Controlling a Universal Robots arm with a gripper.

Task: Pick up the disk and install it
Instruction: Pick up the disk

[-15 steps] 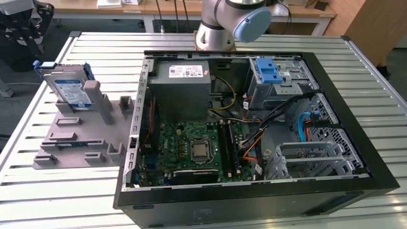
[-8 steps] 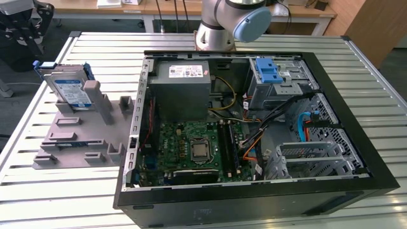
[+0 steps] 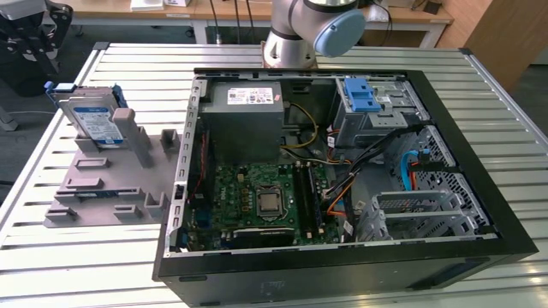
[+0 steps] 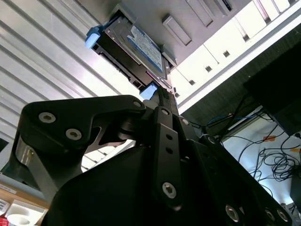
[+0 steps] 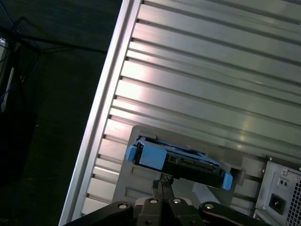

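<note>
On the grey fixture at the exterior view's left, just beside the open PC case, the disk stands on edge. It tilts back a bit against a grey post, label facing out, blue caddy round its edges. Fixture and case both sit on the slatted alu table.

In the first wrist view the gripper hangs near the disk, fingertips drawn together w/ nothing between them (whether the tips touch the caddy, can't tell). The second wrist view has the black linkage in front and the disk beyond the finger, a blue tab at each end.

Inside the case: a grey PSU w/ white sticker, the motherboard nearer the camera, and a blue latch bracket on the metal bay toward the exterior view's right. The disk is on the fixture, well apart from that bay.
</note>
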